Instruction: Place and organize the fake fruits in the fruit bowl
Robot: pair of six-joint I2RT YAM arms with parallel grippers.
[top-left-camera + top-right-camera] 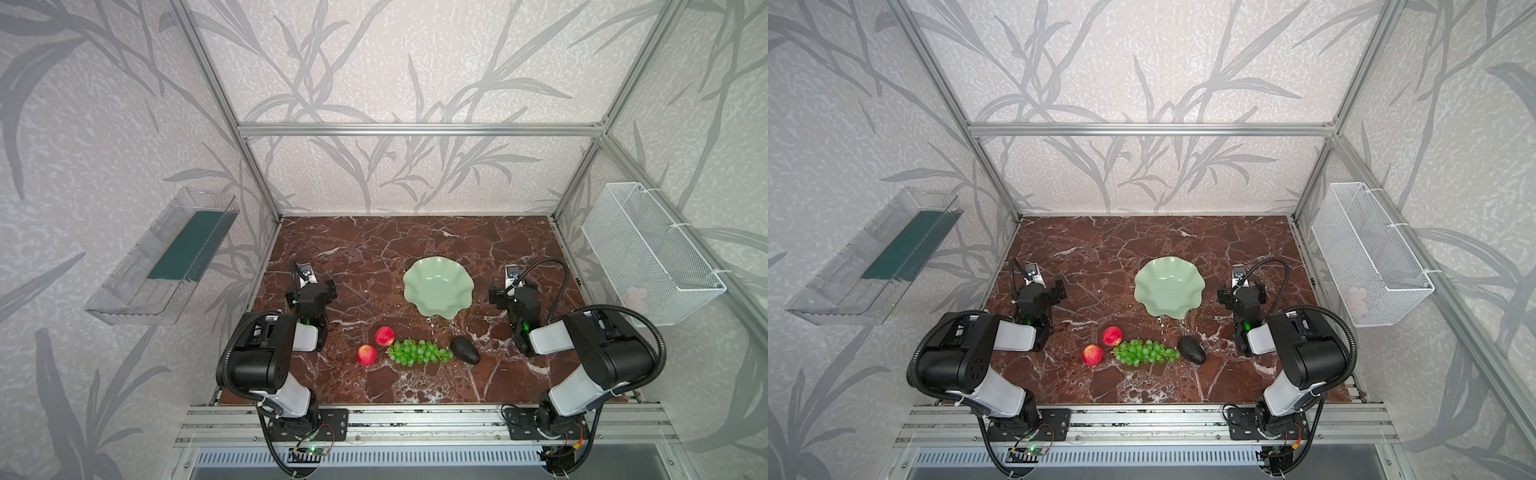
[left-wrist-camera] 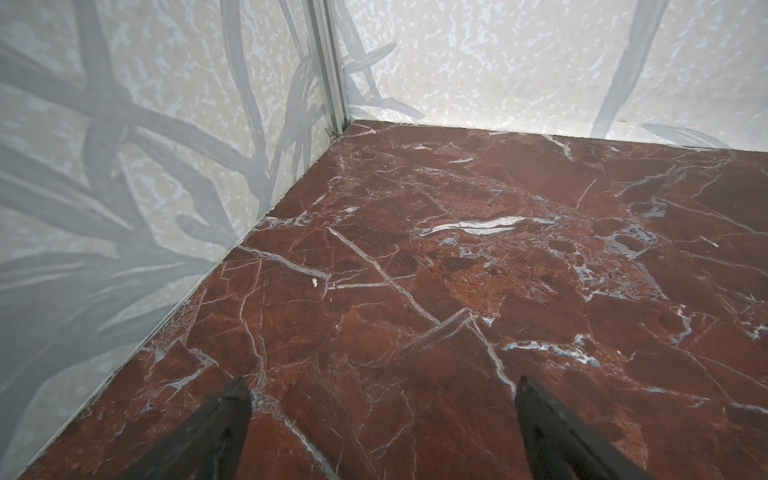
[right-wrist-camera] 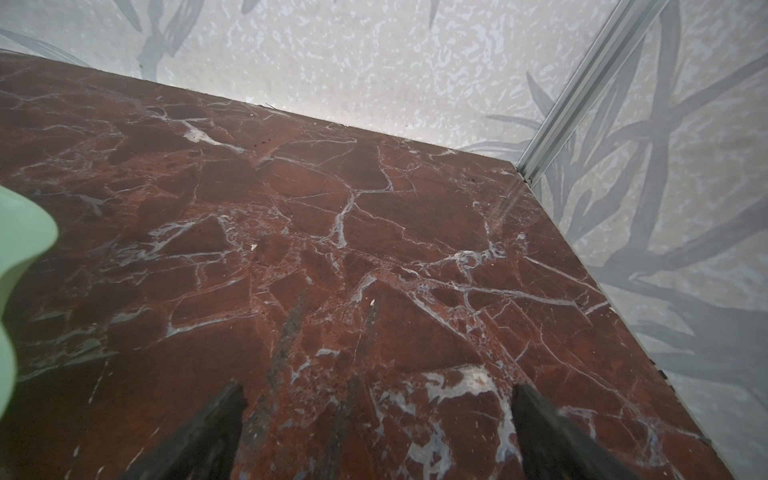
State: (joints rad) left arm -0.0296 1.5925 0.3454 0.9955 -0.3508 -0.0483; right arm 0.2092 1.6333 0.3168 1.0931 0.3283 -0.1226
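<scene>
Left gripper point(image 2: 384, 390) and right gripper point(image 3: 376, 395) are held wide open and empty either side of the fruit bowl point(image 1: 436, 286), with red apples point(image 1: 385, 336), grape bunch point(image 1: 417, 352) and avocado point(image 1: 465, 350) laid just in front of it: probably light, slick plastic, best pinched across the middle, grapes floppy.

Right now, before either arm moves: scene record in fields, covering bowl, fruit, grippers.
bowl: empty, on the table, behind the fruit
far apple: on table, left of grapes
near apple: leftmost, on table
grapes: middle of row
avocado: right end of row
left gripper: open, empty
right gripper: open, empty
</scene>
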